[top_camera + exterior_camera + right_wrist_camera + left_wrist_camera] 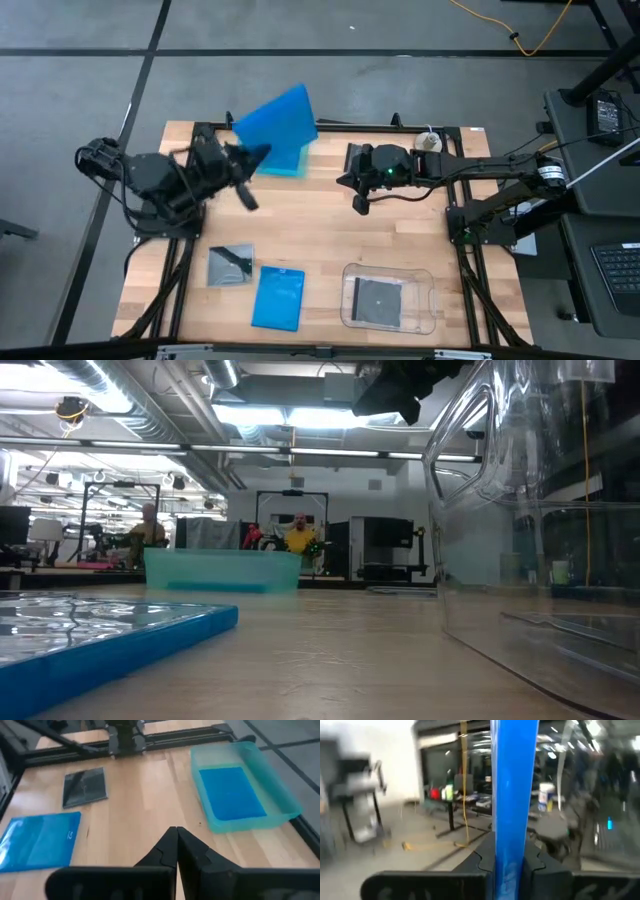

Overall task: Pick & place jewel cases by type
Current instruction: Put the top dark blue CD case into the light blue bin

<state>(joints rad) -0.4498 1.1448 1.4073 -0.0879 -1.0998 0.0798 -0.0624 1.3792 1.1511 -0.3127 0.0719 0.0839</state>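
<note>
Left hand (250, 160) is clenched on a blue jewel case (279, 125), lifted at upper centre over the teal tray (285, 165). Lower it flat onto the blue case already inside (mind the tray's walls). Right hand (360, 203), clenched empty, hangs right of centre, well apart; bare worktop (320, 230) between.

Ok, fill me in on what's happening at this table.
The left gripper has its fingers shut on a bright blue rectangular jewel case, held up over the teal translucent tray, which already holds one blue case. The right gripper hangs shut and empty over the table's middle. One dark square case lies in the clear plastic tray; another dark case and a blue one lie on the wooden table.
</note>
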